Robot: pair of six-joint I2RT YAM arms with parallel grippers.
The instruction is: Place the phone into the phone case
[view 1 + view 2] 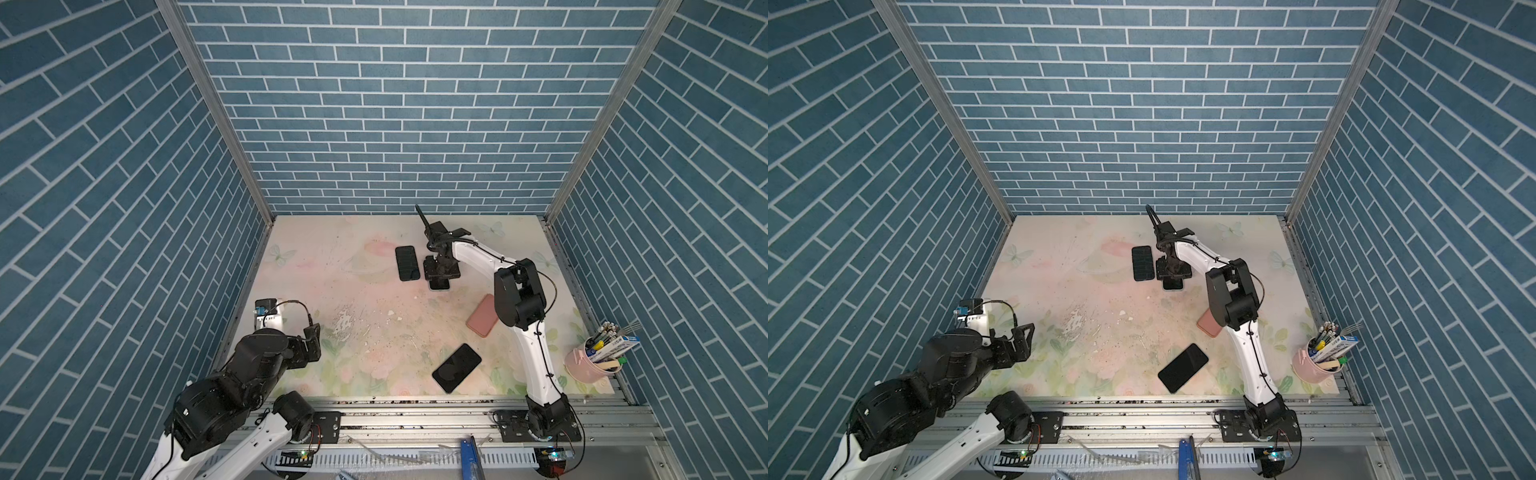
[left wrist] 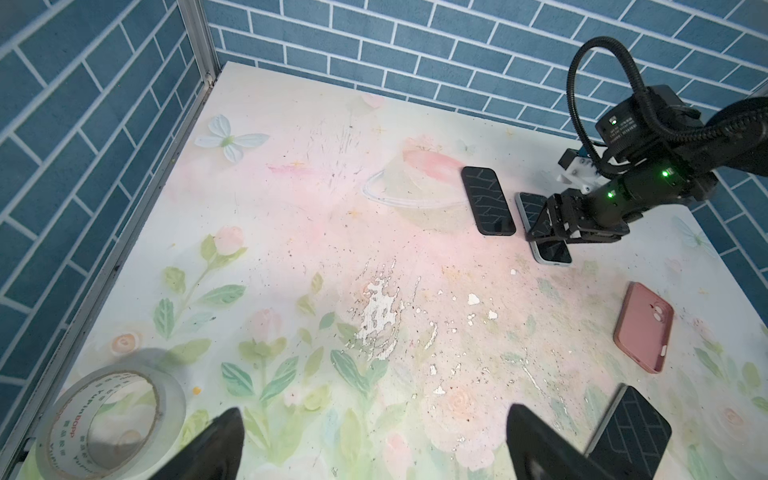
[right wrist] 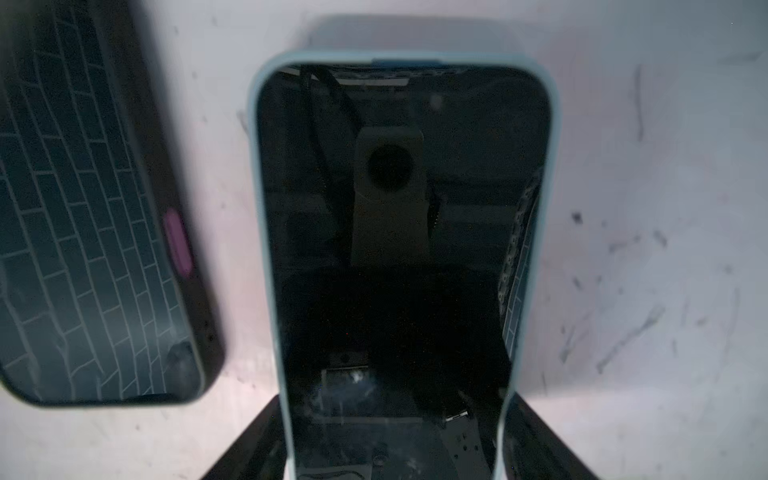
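A phone in a light blue case (image 3: pixel 395 208) lies screen up on the far middle of the table, in both top views (image 1: pixel 439 286) (image 1: pixel 1172 286). My right gripper (image 3: pixel 395 415) (image 1: pixel 440 276) stands over it, one finger against each long side of the case, with no gap showing. A pink phone case (image 1: pixel 481 318) (image 2: pixel 644 326) lies empty, partly behind my right arm. A bare black phone (image 1: pixel 456 368) (image 2: pixel 627 432) lies near the front edge. My left gripper (image 2: pixel 374 432) (image 1: pixel 312 340) hangs open and empty at the near left.
Another dark phone (image 1: pixel 406 263) (image 3: pixel 83 249) lies just left of the blue-cased one. A roll of clear tape (image 2: pixel 110 419) sits by the left wall. A pink cup of pens (image 1: pixel 590 365) stands at the near right corner. Brick-patterned walls close three sides.
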